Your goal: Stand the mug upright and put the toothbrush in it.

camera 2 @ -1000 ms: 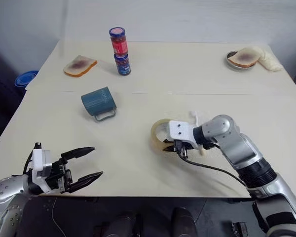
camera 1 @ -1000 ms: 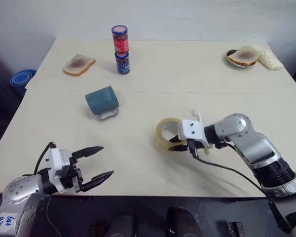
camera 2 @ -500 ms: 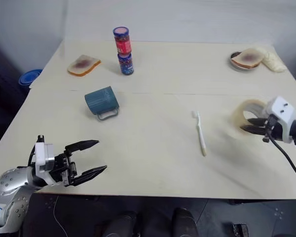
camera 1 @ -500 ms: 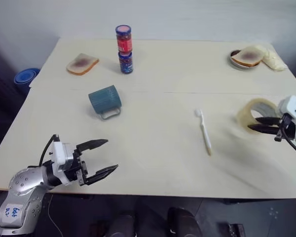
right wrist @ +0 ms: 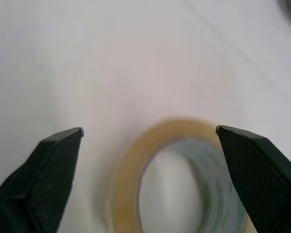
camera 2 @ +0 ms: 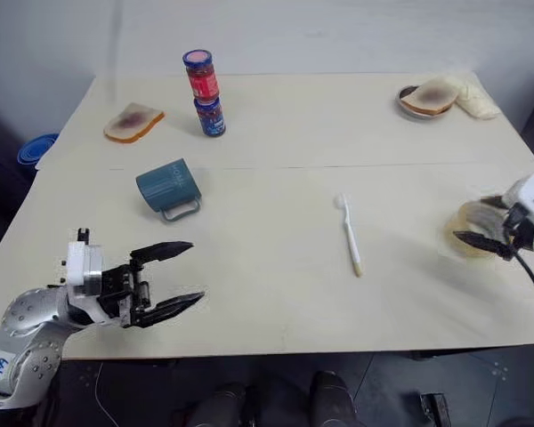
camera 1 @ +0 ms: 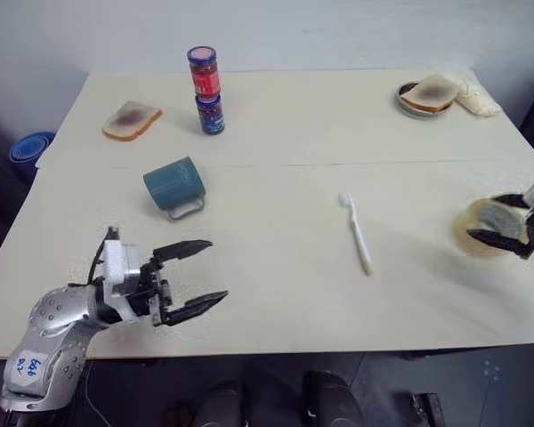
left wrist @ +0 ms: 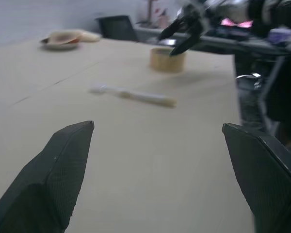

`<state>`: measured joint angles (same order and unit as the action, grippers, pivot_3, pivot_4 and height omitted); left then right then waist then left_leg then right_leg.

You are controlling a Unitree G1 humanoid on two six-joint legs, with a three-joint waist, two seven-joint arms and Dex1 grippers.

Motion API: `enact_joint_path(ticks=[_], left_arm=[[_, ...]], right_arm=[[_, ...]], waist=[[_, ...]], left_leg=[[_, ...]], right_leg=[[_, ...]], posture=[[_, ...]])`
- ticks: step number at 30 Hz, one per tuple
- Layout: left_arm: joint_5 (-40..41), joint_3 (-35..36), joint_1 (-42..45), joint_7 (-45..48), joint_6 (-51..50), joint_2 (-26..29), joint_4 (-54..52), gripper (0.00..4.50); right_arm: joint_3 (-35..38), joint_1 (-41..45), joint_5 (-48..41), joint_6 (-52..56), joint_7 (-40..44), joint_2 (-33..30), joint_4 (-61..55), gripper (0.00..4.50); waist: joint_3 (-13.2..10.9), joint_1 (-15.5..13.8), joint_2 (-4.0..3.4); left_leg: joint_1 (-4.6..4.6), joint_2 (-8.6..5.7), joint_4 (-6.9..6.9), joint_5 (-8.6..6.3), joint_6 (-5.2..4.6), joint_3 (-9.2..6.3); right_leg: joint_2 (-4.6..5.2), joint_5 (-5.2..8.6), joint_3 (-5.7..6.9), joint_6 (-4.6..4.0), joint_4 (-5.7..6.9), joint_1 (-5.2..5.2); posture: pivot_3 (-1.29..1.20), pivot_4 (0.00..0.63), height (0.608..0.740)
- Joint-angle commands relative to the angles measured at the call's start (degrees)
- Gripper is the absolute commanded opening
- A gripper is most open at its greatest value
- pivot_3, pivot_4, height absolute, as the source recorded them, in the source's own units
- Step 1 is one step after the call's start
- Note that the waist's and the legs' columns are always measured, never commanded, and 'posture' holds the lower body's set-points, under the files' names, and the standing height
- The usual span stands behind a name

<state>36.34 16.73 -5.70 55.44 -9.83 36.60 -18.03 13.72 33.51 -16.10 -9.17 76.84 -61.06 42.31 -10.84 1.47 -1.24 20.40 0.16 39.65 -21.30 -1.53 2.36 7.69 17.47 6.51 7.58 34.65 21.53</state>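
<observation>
The right gripper (camera 2: 487, 224) is spread apart above the tape roll (camera 1: 487, 226) at the table's (camera 1: 276, 124) right edge, gripping nothing. The left gripper (camera 1: 198, 276) is spread wide and empty over the near left corner. The toothbrush (camera 1: 355, 233) lies flat right of centre. The mug (camera 1: 173, 184) lies on its side toward the left edge.

We are seeing the mug (camera 1: 173, 184) lying on its side on the left half of the bench (camera 1: 276, 311), teal-blue and ribbed, its loop handle pointing toward the near edge and its closed base facing left. We are seeing the toothbrush (camera 1: 355, 232) lying flat, well apart to the mug's right, slim and white, its bristle head at the far end and its handle running toward us.
</observation>
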Motion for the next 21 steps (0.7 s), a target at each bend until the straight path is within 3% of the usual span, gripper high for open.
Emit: enact_joint_path(ticks=[1, 4, 9, 15, 19, 21], left_arm=[[-3.3, 5.2, -2.8, -0.5, 4.3, 0.8, 4.1, 4.5], [-4.1, 9.5, -4.8, -2.4, 4.6, 1.1, 7.7, 4.5], [-5.9, 15.9, -8.4, -9.0, -1.5, 3.9, 7.3, 4.5], [-3.9, 14.7, -8.1, -13.0, -14.7, 9.8, -1.8, 4.5], [-3.2, 4.4, 6.5, -19.1, -31.1, 15.6, -5.6, 4.5], [-4.2, -1.2, 15.2, -22.2, -37.6, 15.7, -4.4, 4.5]], right_arm=[[3.4, -10.1, -10.8, 4.8, 1.4, 5.5, -22.4, 4.43], [2.3, -17.5, -14.3, 8.7, -4.5, 12.6, -36.6, 4.43], [-3.4, -23.9, -11.2, -5.4, -8.3, 29.1, -43.8, 4.43], [-5.0, -24.5, -11.2, -9.4, -6.2, 30.8, -41.7, 4.43], [-3.6, -27.0, -12.2, -9.1, -6.9, 30.0, -42.7, 4.43], [-2.8, -29.9, -12.5, -9.5, -6.8, 29.5, -43.5, 4.43]], waist=[[0.1, -0.1, 0.31], [0.1, -0.9, 0.49], [0.0, -1.7, 0.39], [0.0, -2.2, 0.46], [0.0, -2.9, 0.42], [0.0, -2.8, 0.41]], left_leg=[[0.0, 0.09, -0.01, -0.02, 0.07, -0.04], [0.02, 0.19, 0.07, -0.07, 0.15, -0.11], [0.02, 0.02, 0.12, -0.07, 0.15, -0.16], [0.01, -0.26, 0.12, -0.07, 0.0, -0.26], [0.02, -0.27, 0.14, -0.03, -0.01, -0.39], [-0.01, -0.33, 0.14, -0.03, -0.01, -0.4]], right_leg=[[-0.08, 0.0, 0.05, 0.0, -0.04, -0.02], [-0.14, 0.0, 0.06, -0.01, -0.04, -0.06], [-0.02, 0.0, -0.05, -0.01, 0.06, 0.0], [0.25, -0.01, -0.24, 0.0, 0.14, -0.02], [0.28, -0.01, -0.38, -0.01, 0.21, -0.05], [0.29, -0.01, -0.39, -0.01, 0.3, -0.07]], posture=[[0.0, 0.15, 0.74], [0.0, 0.15, 0.74], [0.0, 0.15, 0.74], [0.0, 0.15, 0.74], [0.0, 0.15, 0.74], [0.0, 0.15, 0.74]])
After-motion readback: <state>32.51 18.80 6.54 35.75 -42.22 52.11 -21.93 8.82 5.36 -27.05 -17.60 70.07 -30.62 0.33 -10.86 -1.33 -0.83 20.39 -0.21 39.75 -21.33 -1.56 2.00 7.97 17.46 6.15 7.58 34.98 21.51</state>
